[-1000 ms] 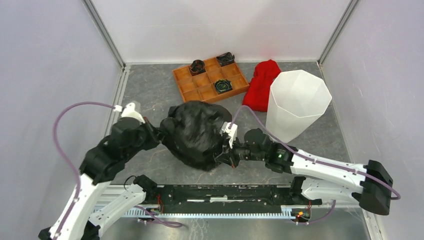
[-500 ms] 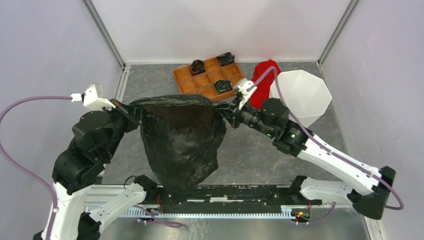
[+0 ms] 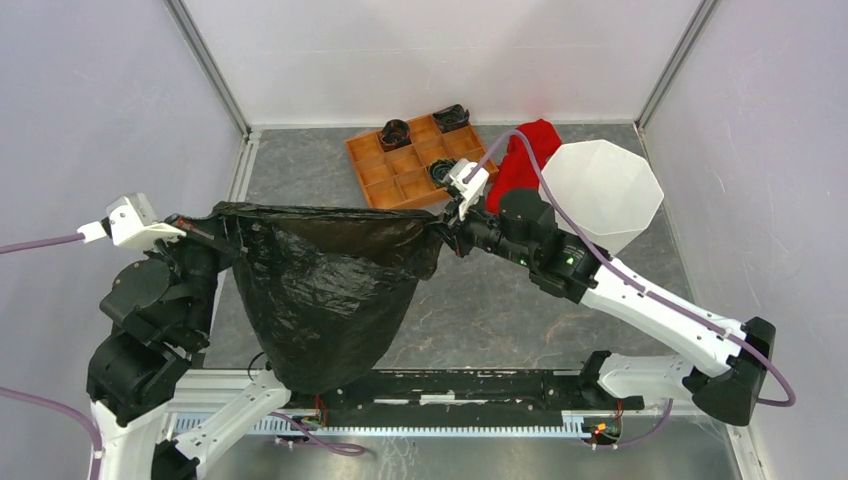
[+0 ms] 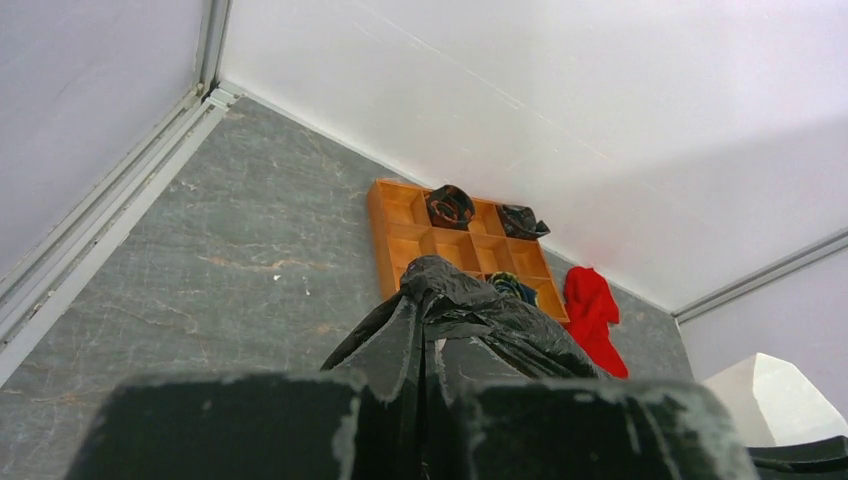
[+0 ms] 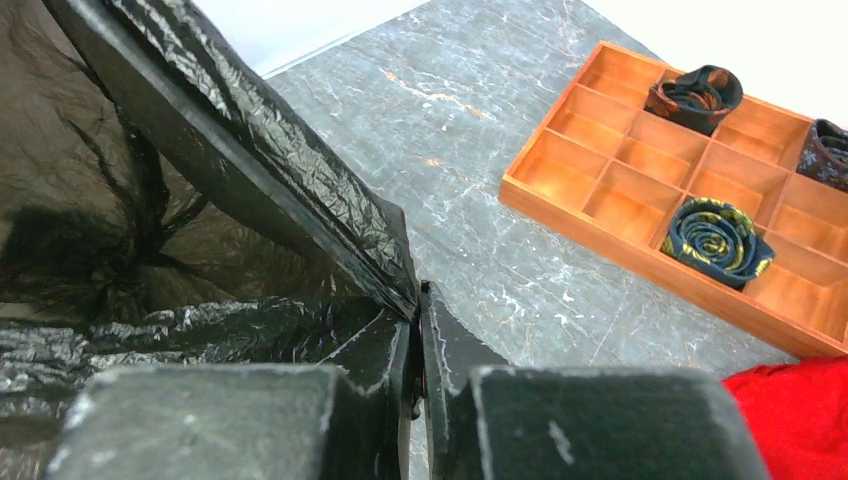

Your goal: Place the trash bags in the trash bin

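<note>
Black trash bag (image 3: 320, 300) hung spread, rim clenched in my left gripper (image 3: 215, 228) and right gripper (image 3: 440, 235); not yet in trash bin (image 3: 600, 190).

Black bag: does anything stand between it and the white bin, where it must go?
Nothing loose does. Only the right arm, gripping an edge of the black bag, lies between it and the white bin. The red cloth lies low on the table beside the bin.

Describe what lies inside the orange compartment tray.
Three dark rolled items sit in separate compartments of the tray. The other compartments in view look empty. From above, the right wrist camera covers the tray's near right corner, hiding part of one roll.
</note>
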Controlling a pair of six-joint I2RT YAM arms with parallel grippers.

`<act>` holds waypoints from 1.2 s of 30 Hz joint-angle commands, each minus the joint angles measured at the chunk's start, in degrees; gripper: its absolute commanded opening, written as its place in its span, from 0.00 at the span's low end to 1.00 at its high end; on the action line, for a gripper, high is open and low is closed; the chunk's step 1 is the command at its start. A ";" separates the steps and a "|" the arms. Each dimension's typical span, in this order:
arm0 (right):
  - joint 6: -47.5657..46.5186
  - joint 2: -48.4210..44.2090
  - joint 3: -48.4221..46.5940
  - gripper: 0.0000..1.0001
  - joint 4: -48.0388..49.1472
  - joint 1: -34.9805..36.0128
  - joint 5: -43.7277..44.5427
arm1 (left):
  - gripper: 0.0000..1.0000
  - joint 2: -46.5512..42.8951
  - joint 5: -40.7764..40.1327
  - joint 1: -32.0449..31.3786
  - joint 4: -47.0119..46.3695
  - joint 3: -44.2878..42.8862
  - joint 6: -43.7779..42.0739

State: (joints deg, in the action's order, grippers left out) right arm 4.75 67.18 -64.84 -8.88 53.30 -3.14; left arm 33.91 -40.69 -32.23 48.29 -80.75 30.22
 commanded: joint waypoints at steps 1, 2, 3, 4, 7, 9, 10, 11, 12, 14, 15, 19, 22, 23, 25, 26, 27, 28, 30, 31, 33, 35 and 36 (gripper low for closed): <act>1.36 1.79 -3.99 0.11 -1.06 0.04 4.03 | 0.02 -0.53 -1.61 0.06 -4.26 2.49 -1.83; 1.42 2.00 -4.25 0.12 -1.41 0.07 3.64 | 0.02 -0.51 -1.33 0.06 -5.06 2.84 -1.94; 1.40 1.95 -4.12 0.13 -1.39 0.06 3.38 | 0.02 -0.44 -1.08 0.06 -5.77 3.20 -2.23; 1.40 1.99 -3.90 0.14 -1.36 0.04 3.51 | 0.02 -0.38 -1.05 0.06 -6.38 3.71 -2.60; 1.00 2.20 -4.69 0.29 -3.28 0.04 4.96 | 0.02 -0.08 -1.39 0.06 -7.17 4.94 -3.37; 0.13 2.12 -5.73 0.48 -5.35 -0.02 5.25 | 0.02 -0.14 -1.77 0.06 -7.60 6.30 -4.00; -0.12 2.10 -6.26 0.56 -6.64 0.01 5.42 | 0.02 -0.22 -2.09 0.06 -7.75 6.99 -4.36; -0.23 1.87 -6.84 0.65 -7.71 0.04 5.55 | 0.02 -0.29 -2.57 0.06 -7.85 7.68 -4.73; -0.33 1.51 -7.38 0.74 -9.06 0.11 5.51 | 0.02 -0.25 -3.02 0.06 -7.94 8.24 -5.09; -0.42 0.42 -8.13 0.86 -11.10 0.05 5.25 | 0.02 -0.15 -3.76 0.06 -7.95 9.34 -5.61; -0.44 -0.23 -8.45 0.90 -12.04 -0.03 5.19 | 0.02 -0.08 -4.05 0.06 -7.95 9.91 -5.75; -0.66 -3.44 -9.89 0.98 -14.83 0.07 6.77 | 0.02 0.25 -4.98 -0.01 -8.71 11.80 -6.71; -1.53 -6.21 -9.92 0.98 -16.32 0.01 12.93 | 0.02 0.62 -5.00 0.06 -9.42 12.49 -6.73; -1.70 -6.95 -10.01 0.98 -17.04 0.04 16.62 | 0.02 0.75 -4.56 0.06 -9.56 12.54 -6.41; -2.06 -8.13 -10.62 0.98 -19.82 0.05 27.44 | 0.02 0.89 -3.43 0.05 -9.57 12.67 -6.08; -2.23 -8.49 -10.92 0.98 -21.18 0.09 33.61 | 0.02 0.83 -3.02 0.03 -9.57 12.84 -5.99; -2.83 -8.68 -11.00 0.98 -22.76 0.05 38.75 | 0.02 0.76 -2.80 0.06 -9.58 13.01 -5.96; -3.68 -8.63 -10.93 0.98 -24.42 -0.01 44.27 | 0.02 0.68 -2.67 0.02 -9.61 13.23 -5.88; -4.22 -8.15 -10.79 0.98 -27.09 -0.90 51.96 | 0.02 0.35 -2.56 0.06 -9.60 13.70 -5.58; -4.28 -7.97 -10.52 0.98 -27.95 -1.90 53.52 | 0.02 0.18 -2.51 0.05 -9.57 13.89 -5.34; -4.32 -7.30 -9.91 0.98 -29.38 -4.74 54.10 | 0.02 -0.06 -2.11 0.05 -9.55 14.11 -5.04; -4.23 -6.47 -9.39 0.98 -30.74 -8.37 52.89 | 0.02 -0.16 -1.71 0.06 -9.54 14.21 -4.99; -3.92 -5.94 -9.15 0.98 -31.12 -9.74 51.32 | 0.02 -0.08 -1.62 0.06 -9.61 14.22 -5.06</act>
State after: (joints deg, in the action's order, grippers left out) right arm 1.37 59.66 -74.15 -35.66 48.45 42.89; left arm 34.22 -42.89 -32.23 41.36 -66.83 25.69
